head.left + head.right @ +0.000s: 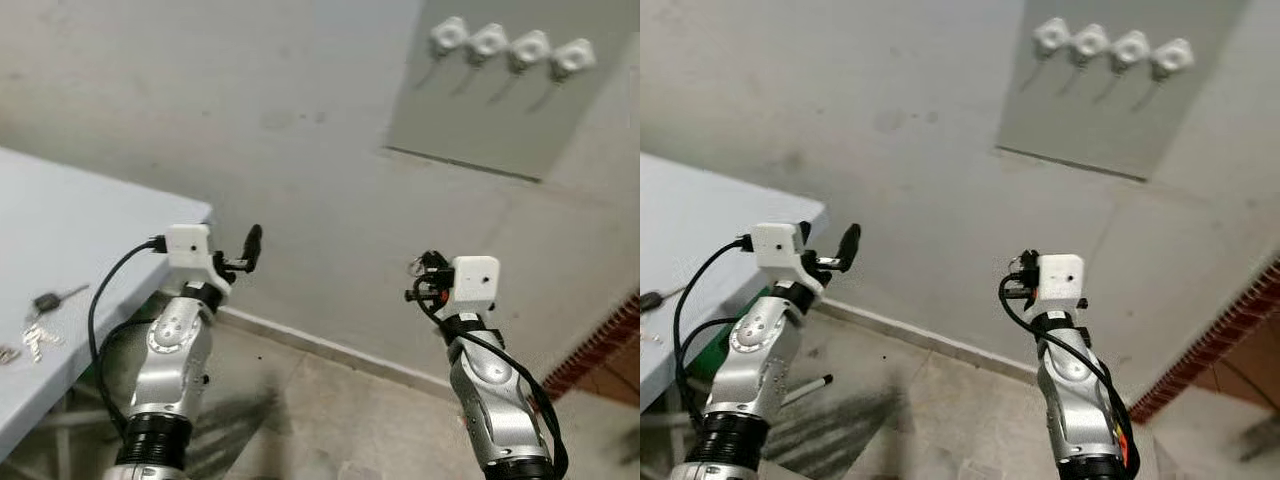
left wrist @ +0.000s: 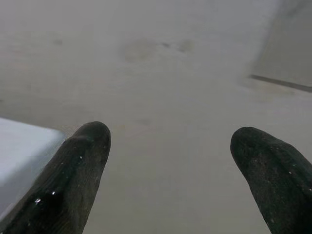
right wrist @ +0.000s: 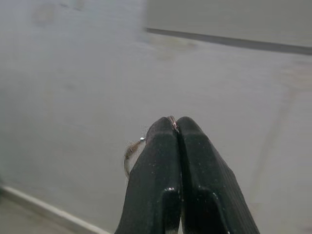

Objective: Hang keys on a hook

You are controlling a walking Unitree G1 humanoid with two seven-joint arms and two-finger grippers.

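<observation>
Several white hooks (image 1: 510,45) sit in a row on a grey panel (image 1: 480,120) high on the wall, up and to the right. My right gripper (image 1: 420,272) is held up in front of the wall, well below the panel. In the right wrist view it (image 3: 174,122) is shut on a thin metal key ring (image 3: 171,118), with a bit of metal (image 3: 130,152) hanging beside the fingers. My left gripper (image 1: 250,245) is raised near the table corner and stands open with nothing between its fingers (image 2: 83,161). A second bunch of keys (image 1: 40,318) lies on the table.
A pale grey table (image 1: 90,230) fills the left side, its corner just behind my left wrist. The wall meets a tiled floor (image 1: 330,400) along a light skirting. Red brickwork (image 1: 600,345) shows at the lower right.
</observation>
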